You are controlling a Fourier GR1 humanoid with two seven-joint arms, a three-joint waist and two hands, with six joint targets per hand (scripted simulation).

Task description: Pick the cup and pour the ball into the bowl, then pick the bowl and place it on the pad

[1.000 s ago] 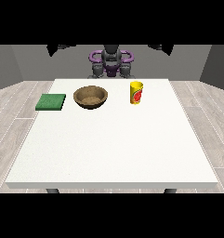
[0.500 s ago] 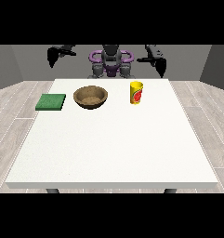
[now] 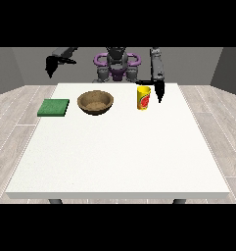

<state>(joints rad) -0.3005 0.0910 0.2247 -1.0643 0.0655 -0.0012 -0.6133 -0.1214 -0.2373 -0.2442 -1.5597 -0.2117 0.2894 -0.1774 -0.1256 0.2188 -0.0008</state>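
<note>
White surface: fills mid-frame; lower two thirds bare, all items along the far edge.
Wooden bowl: upper centre-left, upright.
Green pad: upper left, near the left edge, apart from the bowl.
Yellow cup: upper centre-right, upright.
Hand at the view's right: just beside the cup, fingers pointing down; spread cannot be told.
Hand at the view's left: raised beyond the far-left corner; fingers cannot be told.

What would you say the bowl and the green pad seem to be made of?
The bowl looks like wood: brown, matte, mottled inside. The green pad looks like a soft mat, perhaps foam or cloth: flat, dull, uniform colour. Neither shows any gloss.
</note>
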